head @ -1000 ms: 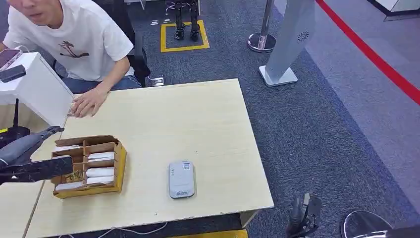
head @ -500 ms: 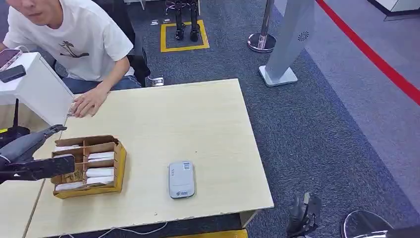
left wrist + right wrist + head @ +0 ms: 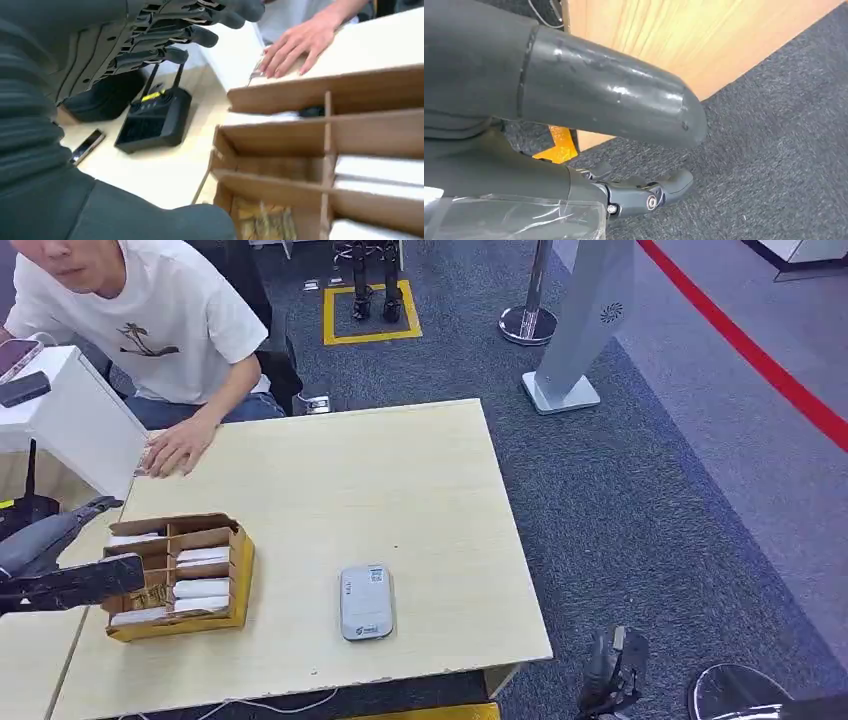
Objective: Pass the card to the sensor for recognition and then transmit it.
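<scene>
Several white cards [image 3: 200, 588] lie in the compartments of a brown cardboard box [image 3: 240, 570] on the table's front left. A grey-white card sensor [image 3: 366, 601] lies flat near the front edge, right of the box. My left hand [image 3: 35, 560] hovers just left of the box with fingers and thumb apart, holding nothing. The left wrist view shows that hand [image 3: 75, 100] spread beside the box's dividers [image 3: 310, 145] and the cards [image 3: 380, 170]. My right hand [image 3: 612, 670] hangs below the table's front right corner, its thumb and fingers [image 3: 589, 100] apart and empty.
A person in a white T-shirt sits at the far left with a hand [image 3: 178, 448] on the table. A white stand [image 3: 70, 415] and a black remote controller are to the left of the box. A grey pillar base [image 3: 562, 392] stands on the carpet.
My left hand edged slightly toward the box, then drew back left a little. The cards, the sensor and my right hand have not moved.
</scene>
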`<state>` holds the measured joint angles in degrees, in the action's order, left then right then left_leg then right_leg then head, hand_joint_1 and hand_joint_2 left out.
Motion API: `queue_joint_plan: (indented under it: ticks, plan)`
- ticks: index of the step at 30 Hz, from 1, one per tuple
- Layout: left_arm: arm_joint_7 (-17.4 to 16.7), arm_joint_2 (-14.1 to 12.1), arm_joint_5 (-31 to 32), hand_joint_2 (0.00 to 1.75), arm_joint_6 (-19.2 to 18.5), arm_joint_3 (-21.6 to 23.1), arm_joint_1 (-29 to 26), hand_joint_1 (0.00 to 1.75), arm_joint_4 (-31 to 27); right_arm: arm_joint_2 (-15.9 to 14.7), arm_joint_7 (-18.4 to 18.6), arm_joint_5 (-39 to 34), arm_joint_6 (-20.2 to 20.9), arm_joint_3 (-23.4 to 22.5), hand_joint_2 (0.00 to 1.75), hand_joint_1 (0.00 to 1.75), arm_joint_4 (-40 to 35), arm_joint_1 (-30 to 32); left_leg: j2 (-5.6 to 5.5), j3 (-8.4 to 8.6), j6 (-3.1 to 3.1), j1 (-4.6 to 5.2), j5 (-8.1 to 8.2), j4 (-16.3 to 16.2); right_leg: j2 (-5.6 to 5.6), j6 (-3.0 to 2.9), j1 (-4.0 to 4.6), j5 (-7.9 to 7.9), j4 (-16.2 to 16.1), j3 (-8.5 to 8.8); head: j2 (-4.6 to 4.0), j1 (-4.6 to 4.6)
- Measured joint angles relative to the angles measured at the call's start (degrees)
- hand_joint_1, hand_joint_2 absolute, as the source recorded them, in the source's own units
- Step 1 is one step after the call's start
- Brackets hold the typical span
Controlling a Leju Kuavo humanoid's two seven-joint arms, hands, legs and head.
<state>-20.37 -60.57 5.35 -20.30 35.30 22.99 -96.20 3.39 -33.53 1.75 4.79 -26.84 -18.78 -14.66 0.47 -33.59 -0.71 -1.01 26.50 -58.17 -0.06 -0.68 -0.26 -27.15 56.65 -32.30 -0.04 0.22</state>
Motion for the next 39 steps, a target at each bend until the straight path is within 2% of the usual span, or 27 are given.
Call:
queue_joint_plan:
  ticks: [4,5,8,10,12,14,16,19,23,26,32,39]
  plan:
    - [-3.74,-5.12,-3.45,1.75,4.66,-1.86,-7.32,0.0,-5.47,-0.02,-0.02,-0.59,0.26,-0.02,0.0,0.0,0.13,0.08,0.17,0.0,-0.01,0.0,0.03,0.02,0.14,0.0,0.0,-0.01,0.01,-0.01,0.0,-0.02]
    - [-5.01,-7.61,-4.35,1.75,6.69,-3.2,-10.71,0.0,-7.72,0.0,-0.04,-0.66,0.31,-0.02,0.0,0.0,0.2,0.15,0.24,0.0,0.0,-0.01,0.04,0.01,0.21,-0.01,0.02,-0.01,0.0,-0.04,0.0,-0.02]
    - [-9.03,-13.29,-5.81,1.75,13.18,-9.8,-23.43,0.0,-14.41,-0.02,-0.2,-0.79,0.68,-0.02,0.0,0.0,0.33,0.56,0.28,-0.01,0.03,-0.01,0.07,0.01,0.25,0.0,0.02,-0.02,-0.01,-0.07,0.0,0.0]
    - [-11.2,-15.42,-5.16,1.75,14.38,-16.73,-33.37,0.0,-18.65,-0.02,-0.33,-1.18,0.77,-0.02,0.0,0.0,0.37,0.67,0.23,-0.01,0.04,0.01,0.07,0.02,0.16,0.01,0.0,-0.04,-0.02,-0.04,0.0,-0.02]
    - [-12.45,-15.23,-3.59,1.75,11.74,-26.42,-44.54,0.0,-22.89,0.0,-0.68,-1.59,0.85,-0.02,0.0,0.0,0.41,0.75,0.24,-0.01,0.04,0.02,0.07,0.01,0.17,0.01,-0.02,-0.04,-0.03,-0.06,0.0,-0.11]
    - [-13.0,-14.22,-2.62,1.75,10.22,-34.49,-52.94,0.0,-26.41,-0.02,-0.81,-1.73,0.85,-0.02,0.0,0.0,0.48,0.89,0.22,-0.04,0.04,0.0,0.07,0.01,0.14,0.02,0.01,-0.04,-0.03,-0.03,0.0,-0.02]
    - [-13.55,-13.14,-1.99,1.75,9.44,-41.03,-58.82,0.0,-29.19,-0.02,-0.87,-1.73,0.85,0.0,0.0,0.0,0.5,0.95,0.18,-0.04,0.05,0.01,0.07,0.01,0.1,0.02,0.0,-0.03,-0.02,0.0,0.0,-0.02]
    - [-13.11,-11.3,-0.94,1.75,9.46,-46.64,-64.26,0.0,-31.49,-0.02,-0.87,-1.73,0.85,0.0,0.0,0.0,0.52,1.05,0.11,-0.04,0.05,0.0,0.07,0.01,0.01,0.02,0.01,-0.03,-0.02,0.03,0.0,-0.04]
    - [-11.76,-9.24,0.64,1.75,10.18,-47.87,-65.98,0.0,-31.95,-0.02,-0.87,-1.73,0.85,0.07,0.0,0.0,0.52,1.06,-0.05,-0.03,0.04,0.0,0.05,0.01,-0.13,0.02,0.01,-0.03,-0.01,0.06,0.0,-0.04]
    - [-10.53,-7.93,1.18,1.75,10.2,-46.99,-64.77,0.0,-31.91,-0.02,-0.81,-1.64,0.85,0.15,0.0,0.0,0.55,1.06,-0.13,-0.04,0.04,-0.01,0.05,0.01,-0.21,0.02,0.01,-0.03,-0.01,0.06,0.0,-0.02]
    - [-7.65,-5.31,2.08,1.75,7.91,-41.96,-57.24,0.0,-28.82,0.0,-0.68,-1.55,0.85,0.2,0.0,0.0,0.74,1.06,-0.17,-0.05,0.04,0.0,0.05,0.01,-0.31,0.02,0.01,-0.03,-0.02,0.08,0.0,-0.04]
    - [-4.13,-1.49,5.02,1.75,4.24,-34.69,-46.26,0.0,-22.14,0.0,-0.44,-1.38,0.79,0.24,0.0,0.0,0.83,0.94,-0.29,-0.05,0.04,0.0,0.02,0.01,-0.41,0.02,0.01,-0.03,-0.02,0.13,0.0,-0.02]
